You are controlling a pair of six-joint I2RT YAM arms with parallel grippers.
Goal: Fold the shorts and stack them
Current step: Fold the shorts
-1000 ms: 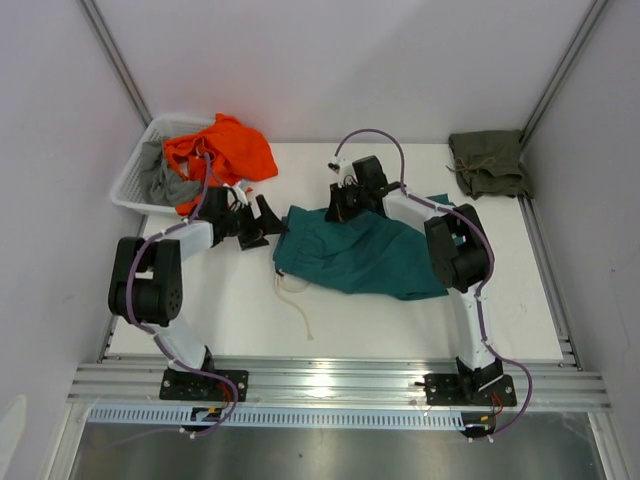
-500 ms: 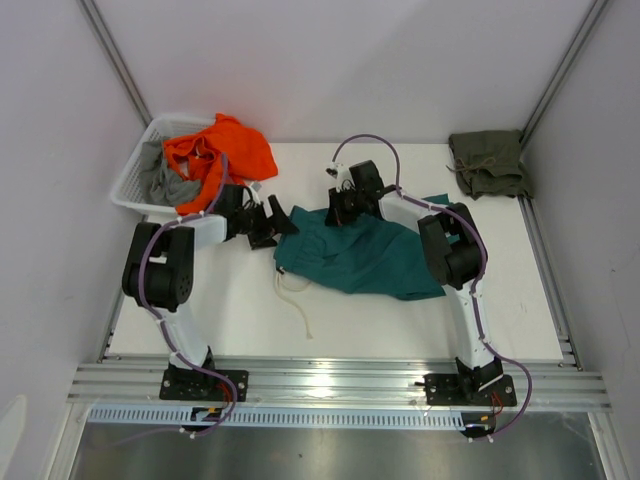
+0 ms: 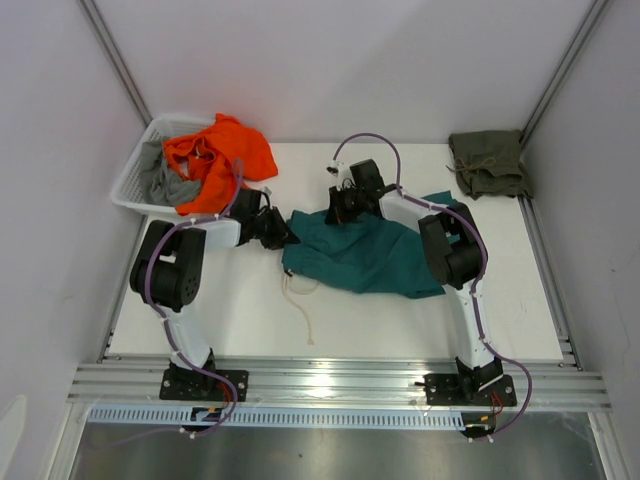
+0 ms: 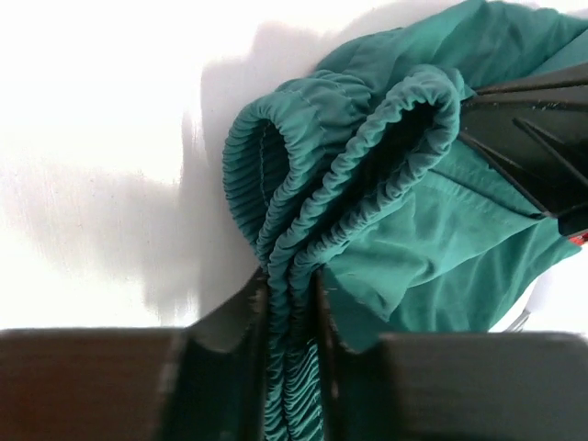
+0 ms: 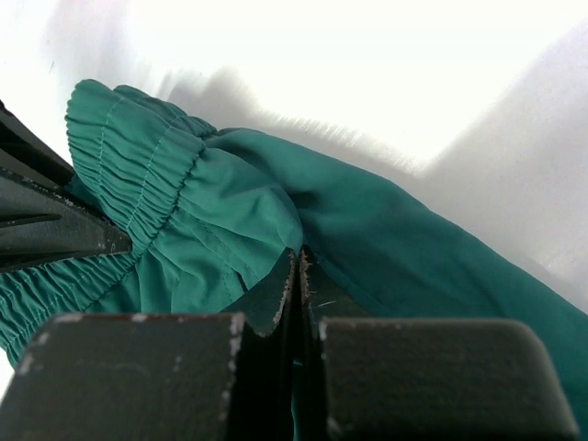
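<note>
Mid-table: teal shorts (image 3: pixel 370 258), soft matte weave, crumpled; ribbed elastic waistband bunched into ruffled loops at left end. Off-white cord (image 3: pixel 300 305) trails loose, curling onto white table (image 3: pixel 400 325). Black-fingered left gripper (image 4: pixel 292 276) narrowed to slim gap, pinching gathered waistband. Black right gripper (image 5: pixel 297 262): jaws pressed together, thin smooth fold of same fabric caught between. Far right corner: olive shorts (image 3: pixel 488 163), folded squarish wad, well apart.

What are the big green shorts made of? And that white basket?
The teal shorts look like thin, soft cloth with a matte finish: they crumple into folds, and the waistband is gathered into tight stretchy ridges. The basket looks like hard white plastic with a latticed wall, though it is small in the top view.
</note>
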